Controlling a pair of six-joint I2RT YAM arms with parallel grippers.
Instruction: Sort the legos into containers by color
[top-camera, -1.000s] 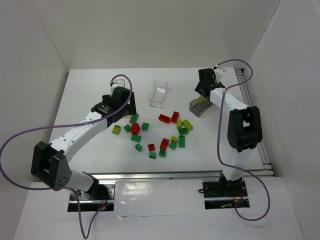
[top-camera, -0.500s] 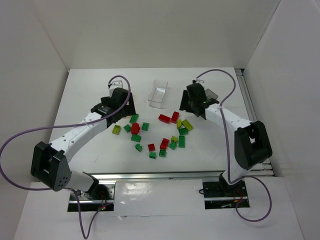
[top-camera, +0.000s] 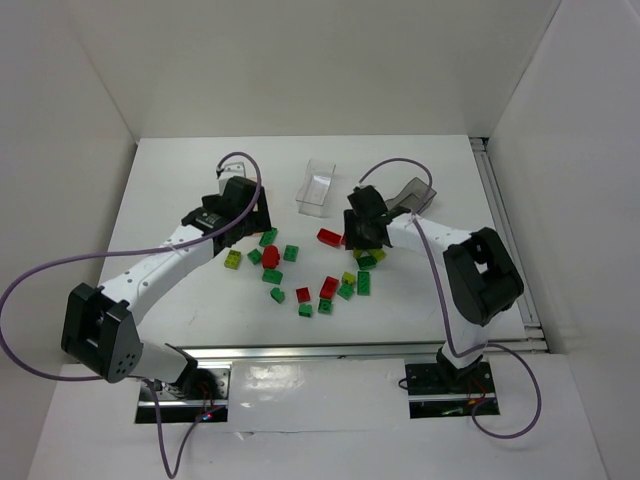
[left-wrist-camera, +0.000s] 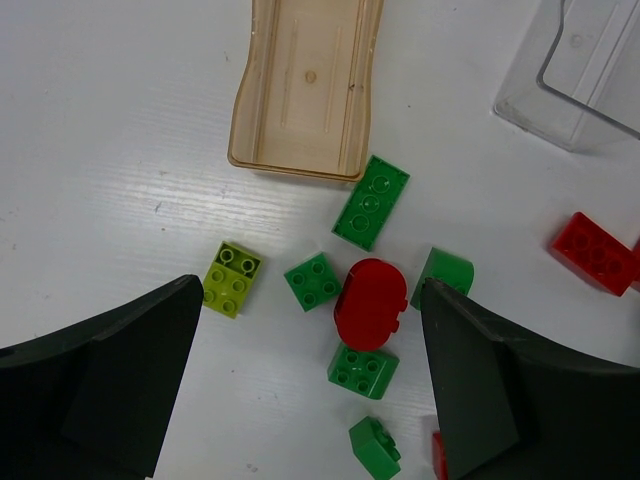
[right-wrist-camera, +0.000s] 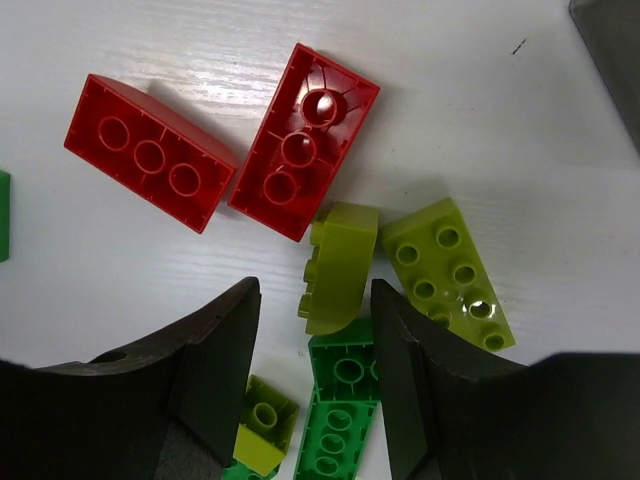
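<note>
Seen from above, a white worktop (top-camera: 180, 180) carries a clear container (top-camera: 318, 187) toward its far middle. A dark container (top-camera: 415, 188) sits to the right of the clear container. Red, green and yellow-green legos (top-camera: 272, 275) lie scattered loose on the near side of the clear container. The left gripper (top-camera: 243, 222) is to the near left of the clear container. The right gripper (top-camera: 362, 238) is to its near right, low over the edge of the scatter. From the left wrist, an empty tan container (left-wrist-camera: 300, 90) lies on the worktop to the left of a corner of the clear container. Nearer than the clear container are a long green brick (left-wrist-camera: 370, 203), a small green brick (left-wrist-camera: 313, 281), a yellow-green square brick (left-wrist-camera: 232, 279) and a red rounded brick (left-wrist-camera: 370, 303). The left jaws are spread wide and grasp nothing, one finger on each side of this group. From the right wrist, the right jaws are released, with the near end of a yellow-green rounded brick (right-wrist-camera: 340, 265) lying between their tips. They are not clamped on it. Just beside that brick are a long yellow-green brick (right-wrist-camera: 448, 272) and two red bricks (right-wrist-camera: 150, 152). Green bricks (right-wrist-camera: 345, 370) sit deeper between the fingers, and a corner of the dark container shows at the edge.
</note>
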